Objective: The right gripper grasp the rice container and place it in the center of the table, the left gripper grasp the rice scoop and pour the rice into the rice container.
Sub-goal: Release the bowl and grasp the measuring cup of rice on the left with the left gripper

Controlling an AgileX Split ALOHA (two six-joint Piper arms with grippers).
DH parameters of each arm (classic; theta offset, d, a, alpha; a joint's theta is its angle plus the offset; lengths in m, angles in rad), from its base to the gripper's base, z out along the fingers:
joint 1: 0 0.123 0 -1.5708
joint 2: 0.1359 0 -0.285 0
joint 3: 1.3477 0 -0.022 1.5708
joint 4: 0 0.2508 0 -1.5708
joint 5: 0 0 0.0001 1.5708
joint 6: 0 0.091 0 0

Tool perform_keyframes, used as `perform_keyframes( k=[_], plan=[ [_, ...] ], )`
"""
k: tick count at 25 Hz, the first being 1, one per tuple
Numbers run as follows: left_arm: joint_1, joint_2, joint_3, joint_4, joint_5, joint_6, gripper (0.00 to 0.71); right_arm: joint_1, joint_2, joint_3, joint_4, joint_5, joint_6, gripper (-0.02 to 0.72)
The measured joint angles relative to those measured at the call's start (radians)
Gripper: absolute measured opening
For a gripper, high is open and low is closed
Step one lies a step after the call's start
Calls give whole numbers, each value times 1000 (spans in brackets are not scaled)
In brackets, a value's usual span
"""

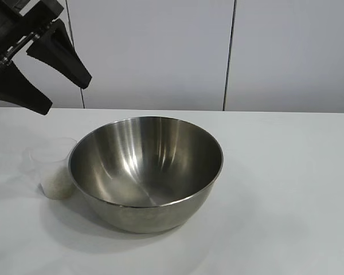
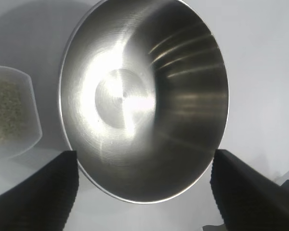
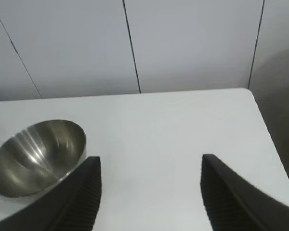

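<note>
The rice container, a large steel bowl [image 1: 146, 172], stands empty on the white table [image 1: 286, 189] near the middle. It also shows in the left wrist view [image 2: 144, 101] and the right wrist view [image 3: 36, 163]. The rice scoop, a translucent cup [image 1: 53, 166] holding rice [image 1: 56, 184], stands close to the bowl's left side; it also shows in the left wrist view [image 2: 12, 118]. My left gripper [image 1: 66, 94] hangs open and empty high above the table at the upper left, above the cup and bowl [image 2: 144, 159]. My right gripper [image 3: 151, 161] is open and empty, off to the bowl's right, outside the exterior view.
A white panelled wall [image 1: 218, 51] stands behind the table. The table's far right corner and side edge [image 3: 260, 120] show in the right wrist view.
</note>
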Motion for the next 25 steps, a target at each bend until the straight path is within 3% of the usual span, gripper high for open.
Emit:
perform_keyframes(
  k=[8,15,25],
  plan=[
    [0,0,0,1,0,0,552,70,-84,253,-93,-48,52,409],
    [0,0,0,1,0,0,552,96,-95,350,-103,-98,64,409],
    [0,0,0,1,0,0,552,96,-96,358,-105,-109,79,409]
  ],
)
